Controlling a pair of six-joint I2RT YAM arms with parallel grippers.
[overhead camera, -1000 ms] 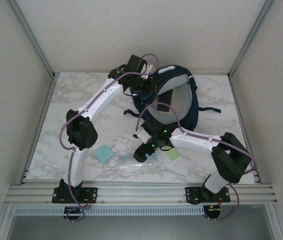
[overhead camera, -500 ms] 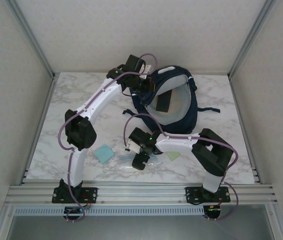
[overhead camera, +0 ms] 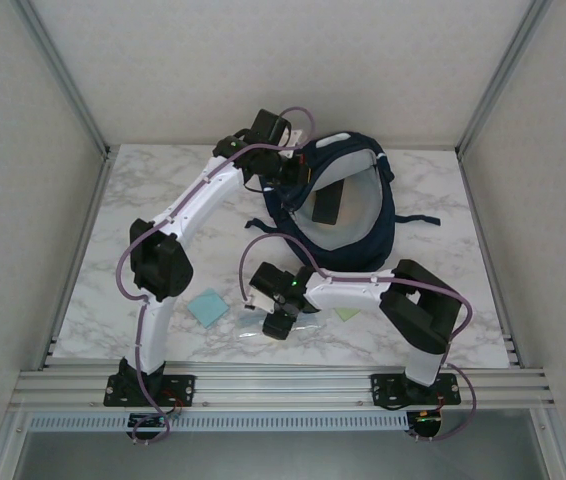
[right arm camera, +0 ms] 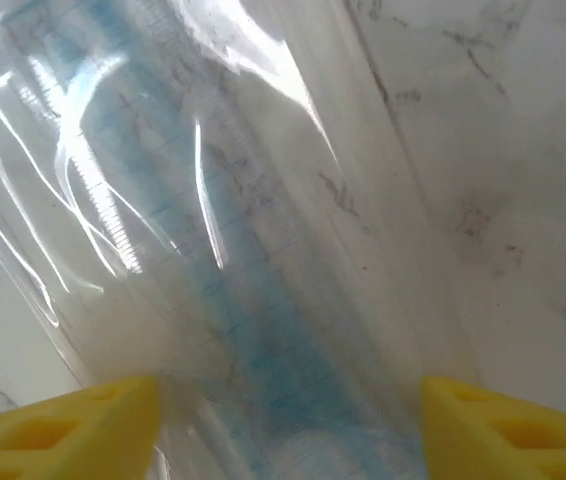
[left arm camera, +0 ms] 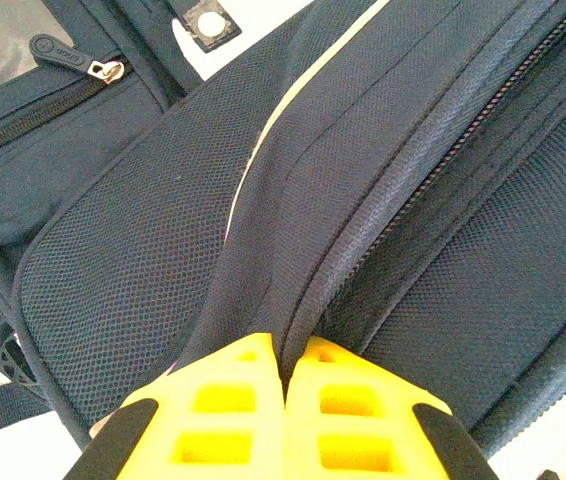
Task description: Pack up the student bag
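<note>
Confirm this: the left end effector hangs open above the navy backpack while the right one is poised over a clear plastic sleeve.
No: the left wrist view shows the left end effector shut, pinching a fold of the navy backpack. The rest stands.

My left gripper [left arm camera: 285,350] has yellow fingers [left arm camera: 228,400] edged in black, set against the student bag [left arm camera: 163,250], which is dark navy mesh with one thin white stripe and a pale grey lining. My right gripper [right arm camera: 288,420] is the same yellow, above a clear glossy sleeve [right arm camera: 213,250] with something blue inside, perhaps a printed ruler. The desk [overhead camera: 163,180] is white marble veined in grey, and near its front edge lie a light blue square [overhead camera: 208,307] and a pale green square [overhead camera: 346,312].
</note>
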